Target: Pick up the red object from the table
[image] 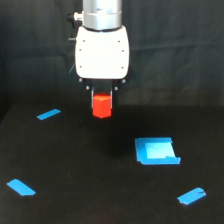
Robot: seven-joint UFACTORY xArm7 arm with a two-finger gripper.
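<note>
While clear of the table [75,165], the red object [102,105] clamped between the fingers [102,91], protruding below them.

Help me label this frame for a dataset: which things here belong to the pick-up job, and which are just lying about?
Part of the job:
- red object, held off the table between the tool's fingers
- tool, shut on it
- table, the black surface it came from

Just lying about:
- blue square piece
- blue tape strips: upper left, lower left, lower right
</note>
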